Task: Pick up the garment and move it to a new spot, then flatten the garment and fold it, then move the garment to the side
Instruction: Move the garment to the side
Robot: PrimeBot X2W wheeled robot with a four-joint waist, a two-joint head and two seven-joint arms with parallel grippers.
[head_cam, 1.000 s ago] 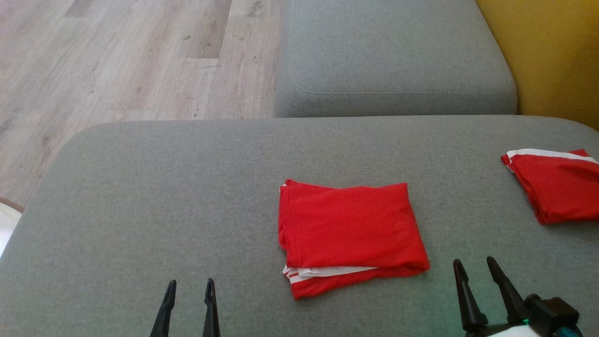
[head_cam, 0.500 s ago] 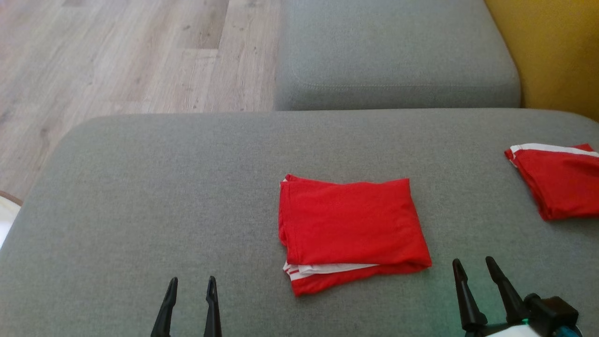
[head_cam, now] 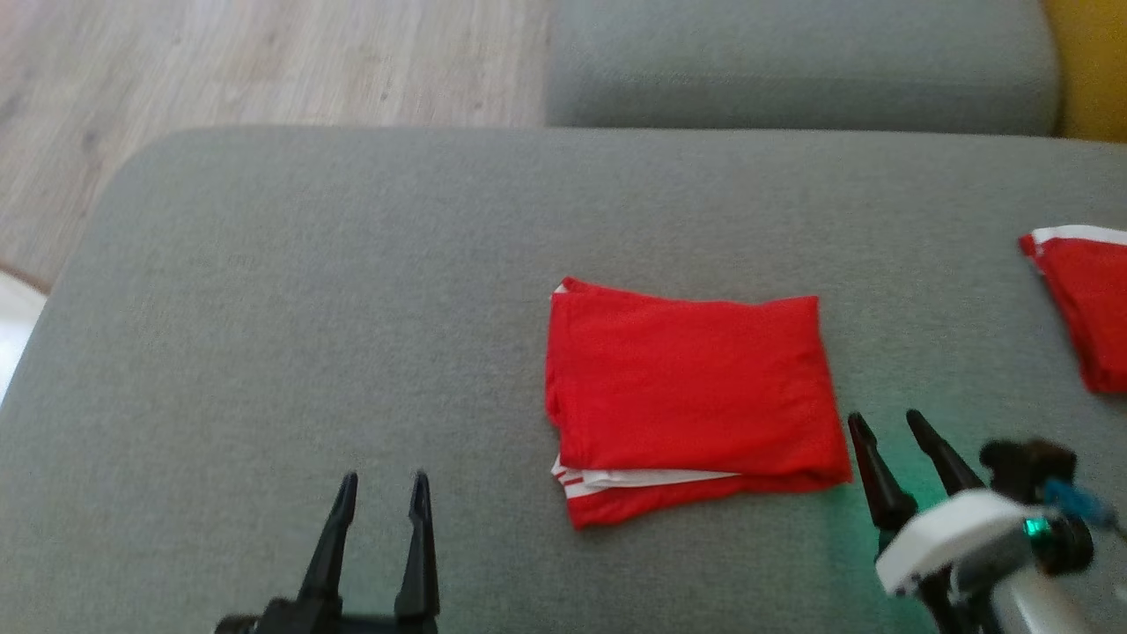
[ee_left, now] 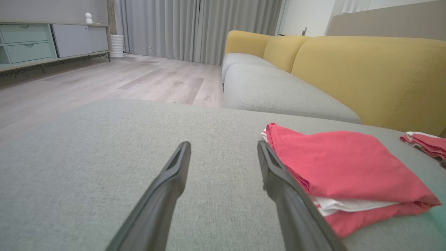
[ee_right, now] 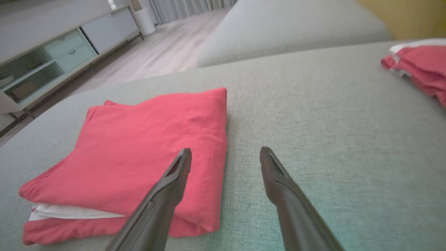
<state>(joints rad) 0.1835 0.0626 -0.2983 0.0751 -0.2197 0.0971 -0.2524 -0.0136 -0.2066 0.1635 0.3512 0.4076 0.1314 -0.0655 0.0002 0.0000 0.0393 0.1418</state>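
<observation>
A red garment (head_cam: 691, 392) with white trim lies folded in a neat rectangle on the grey cushion (head_cam: 308, 308), a little right of centre. The left wrist view has the garment (ee_left: 345, 167) just right of my fingers, and in the right wrist view the garment (ee_right: 146, 153) lies to the left. My left gripper (head_cam: 380, 480) hovers open over bare cushion, left of the garment and nearer me. At the garment's near right corner my right gripper (head_cam: 885, 421) stands open, holding nothing, its left fingertip close to the fabric edge.
A second folded red garment (head_cam: 1087, 299) lies at the cushion's far right edge. Another grey seat (head_cam: 792, 62) sits beyond, with a yellow backrest (ee_left: 369, 73) to the right. Wooden floor (head_cam: 220, 62) lies past the cushion's left and far edges. A low cabinet (ee_right: 52, 52) stands across the room.
The head camera has tilted down and shifted, so the whole scene slid. Both grippers have risen further into view; the right one has moved up towards the garment's near right corner.
</observation>
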